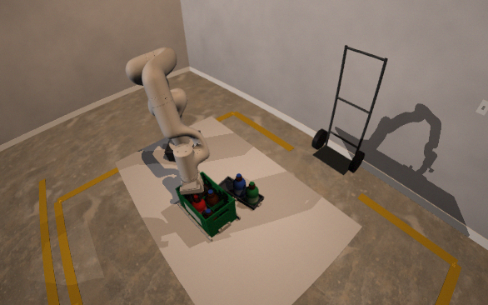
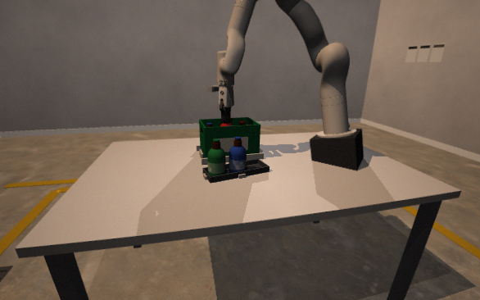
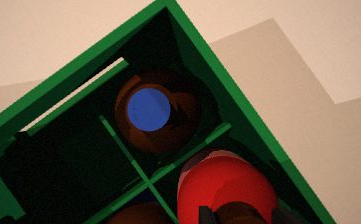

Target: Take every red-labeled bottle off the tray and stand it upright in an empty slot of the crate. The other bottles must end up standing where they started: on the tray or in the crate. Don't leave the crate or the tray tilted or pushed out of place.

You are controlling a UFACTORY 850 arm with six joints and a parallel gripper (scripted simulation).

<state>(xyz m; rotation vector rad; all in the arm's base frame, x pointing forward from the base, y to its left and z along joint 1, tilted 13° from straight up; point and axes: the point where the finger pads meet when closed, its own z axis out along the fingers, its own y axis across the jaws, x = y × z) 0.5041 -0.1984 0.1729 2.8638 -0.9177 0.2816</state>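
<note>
Arm bent over the green crate (image 1: 216, 217), gripper (image 2: 225, 114) pointing straight down, fingers pinched on the neck of the red-labeled bottle (image 3: 223, 192). In the exterior view the bottle's red shoulder (image 2: 225, 124) sits just at crate rim level, so the body is down inside a slot; whether it rests on the crate floor cannot be told. Wrist view: red bottle upright in one cell, dark fingertips at the frame's lower edge against its brown neck; neighbouring cell across the green divider (image 3: 191, 150) holds a brown bottle with a blue cap (image 3: 149, 111); another bottle's shoulder barely shows at the bottom edge. Black tray (image 2: 256, 170) lies just beside the crate, nearer the exterior camera, carrying a green-labeled bottle (image 2: 216, 159) and a blue-labeled bottle (image 2: 237, 156), both standing, side by side. Crate and tray sit flat on the table (image 2: 117, 197)
</note>
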